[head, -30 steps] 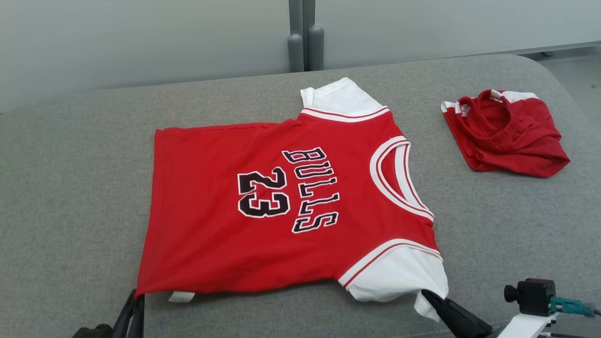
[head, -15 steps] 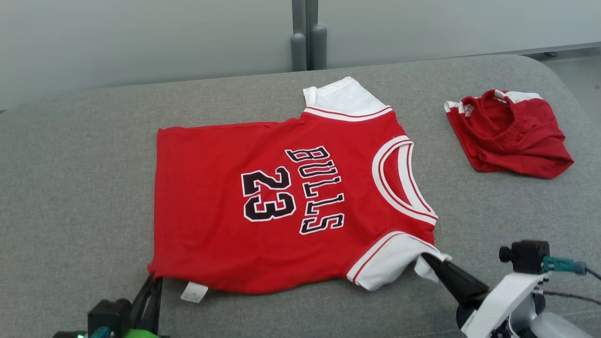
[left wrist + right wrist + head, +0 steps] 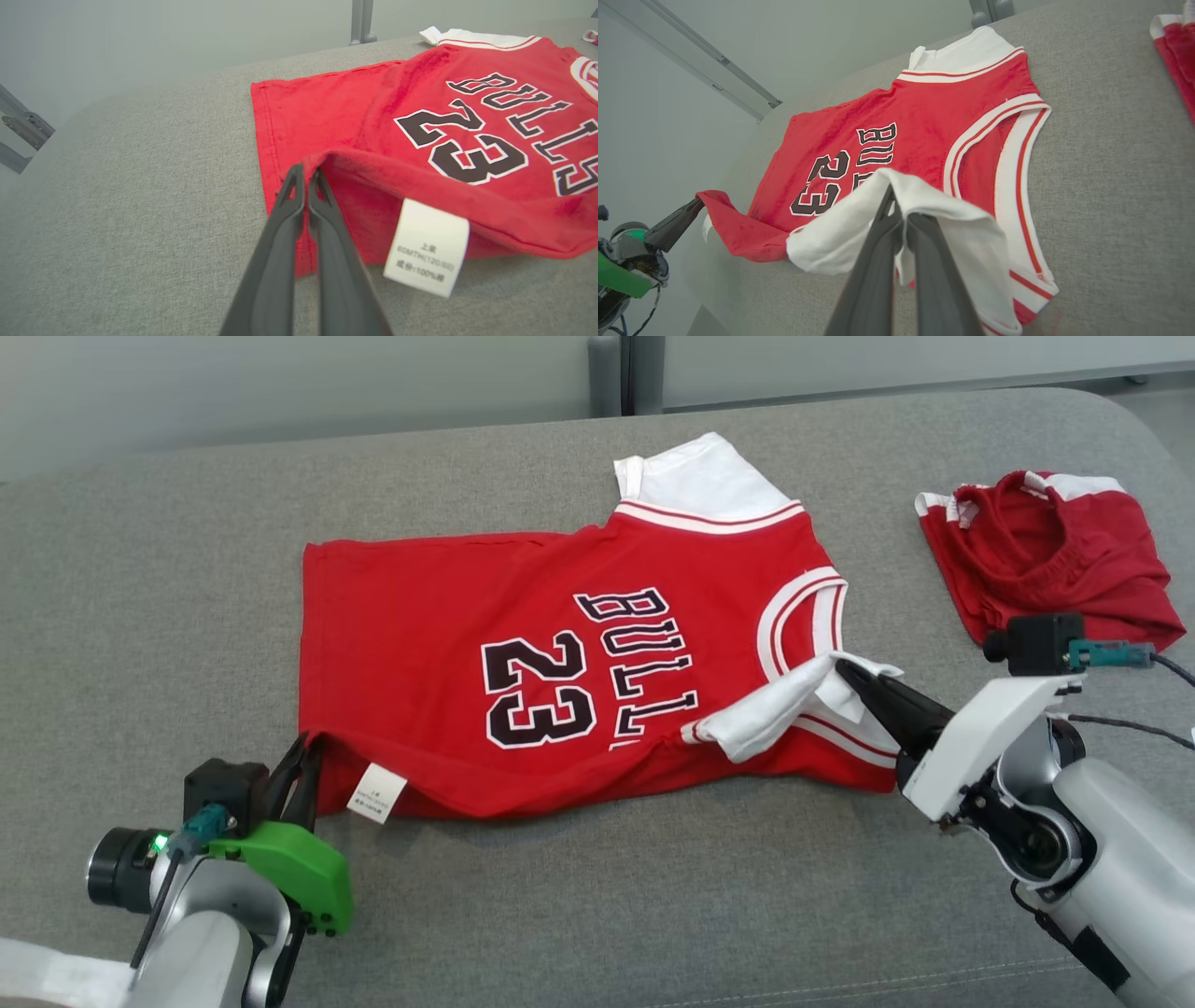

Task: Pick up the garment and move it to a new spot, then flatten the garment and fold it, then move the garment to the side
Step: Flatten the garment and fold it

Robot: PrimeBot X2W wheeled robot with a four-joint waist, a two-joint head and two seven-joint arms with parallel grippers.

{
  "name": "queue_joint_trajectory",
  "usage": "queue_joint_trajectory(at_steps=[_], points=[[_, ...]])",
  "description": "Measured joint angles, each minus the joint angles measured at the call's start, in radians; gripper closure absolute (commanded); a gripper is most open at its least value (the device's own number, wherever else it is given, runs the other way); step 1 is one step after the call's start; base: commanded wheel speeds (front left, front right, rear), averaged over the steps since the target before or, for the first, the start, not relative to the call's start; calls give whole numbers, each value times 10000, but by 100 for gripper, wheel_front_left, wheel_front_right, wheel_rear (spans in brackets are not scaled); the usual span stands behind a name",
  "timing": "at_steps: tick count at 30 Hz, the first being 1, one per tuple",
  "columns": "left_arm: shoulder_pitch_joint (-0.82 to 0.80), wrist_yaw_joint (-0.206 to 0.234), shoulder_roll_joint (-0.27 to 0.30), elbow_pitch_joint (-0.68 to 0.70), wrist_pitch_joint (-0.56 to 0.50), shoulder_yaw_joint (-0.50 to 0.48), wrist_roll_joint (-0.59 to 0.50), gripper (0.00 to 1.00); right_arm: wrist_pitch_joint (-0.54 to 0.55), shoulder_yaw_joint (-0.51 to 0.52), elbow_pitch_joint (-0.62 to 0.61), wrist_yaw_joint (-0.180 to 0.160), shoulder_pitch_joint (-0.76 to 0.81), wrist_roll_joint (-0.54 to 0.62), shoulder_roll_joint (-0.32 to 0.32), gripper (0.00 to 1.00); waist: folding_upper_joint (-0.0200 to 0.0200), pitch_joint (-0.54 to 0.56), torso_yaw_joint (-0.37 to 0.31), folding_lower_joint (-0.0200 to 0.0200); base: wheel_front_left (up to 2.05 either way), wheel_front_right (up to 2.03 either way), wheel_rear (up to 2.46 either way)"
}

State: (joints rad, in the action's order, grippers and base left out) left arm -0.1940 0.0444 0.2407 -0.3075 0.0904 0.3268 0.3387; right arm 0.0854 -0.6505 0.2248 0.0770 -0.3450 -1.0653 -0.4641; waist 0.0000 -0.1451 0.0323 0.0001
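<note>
Head view: red jersey (image 3: 560, 663) lies print-up on the grey cushion (image 3: 140, 616), spread out ahead of both claws. Left claw (image 3: 303, 745) is clamped tight on the near hem corner, raised a bit, with the care label (image 3: 376, 793) dangling just to its right. Right claw (image 3: 848, 667) is pinched on the white near sleeve (image 3: 770, 709), held up and draped over the chest print. Looks like the fold step, near edge over far edge. Next move probably needs both claws carrying forward together and level, then letting go. Second red garment (image 3: 1055, 560) sits well apart, beyond the right claw
</note>
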Motion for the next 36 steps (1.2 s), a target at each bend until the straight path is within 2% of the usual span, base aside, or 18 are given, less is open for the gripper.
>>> queue_joint_trajectory(at_steps=[9, 19, 24, 25, 26, 27, 30, 32, 36], points=[[-1650, -102, -520, -1267, -383, 144, 8, 100, 763, -86, 1580, -357, -1623, 98, 552, 100, 0, -772, 153, 0, 0, 0, 0], [-2476, -98, -644, -2686, -454, 17, 8, 100, 872, -50, 3158, -516, -2697, 205, 1193, 100, 0, -1221, 382, 1, 0, 0, 0], [-2936, -98, -769, -3047, -322, 13, 8, 69, 708, 125, 3756, -520, -2924, 173, 1511, 100, 0, -1243, 387, 0, 0, 0, 0], [-3006, -98, -782, -3124, -299, 13, 8, 59, 608, 232, 3866, -525, -2970, 142, 1601, 91, 0, -1244, 383, 1, 0, 0, 0], [-3065, -98, -792, -3216, -228, 12, 8, 9, 456, 380, 3977, -546, -3032, 79, 1705, 48, 0, -1243, 376, 0, 0, 0, 0], [-3114, -98, -802, -3304, -192, 8, 6, 0, 226, 591, 4065, -642, -3093, 33, 1814, 0, 0, -1242, 367, 1, 0, 0, 0], [-3250, -98, -813, -3501, -36, -40, 8, 0, -374, 1406, 4385, -886, -3366, -506, 2157, 0, 0, -1235, 330, 0, 0, 0, 0], [-3317, -98, -811, -3645, 50, -73, 8, 0, -593, 1712, 4579, -890, -3495, -832, 2290, 0, 0, -1222, 307, 0, 0, 0, 0], [-3342, -102, -805, -3814, 357, -199, 8, 0, -834, 1645, 4851, -803, -3573, -784, 2320, 0, 0, -1173, 276, 0, 0, 0, 0]])
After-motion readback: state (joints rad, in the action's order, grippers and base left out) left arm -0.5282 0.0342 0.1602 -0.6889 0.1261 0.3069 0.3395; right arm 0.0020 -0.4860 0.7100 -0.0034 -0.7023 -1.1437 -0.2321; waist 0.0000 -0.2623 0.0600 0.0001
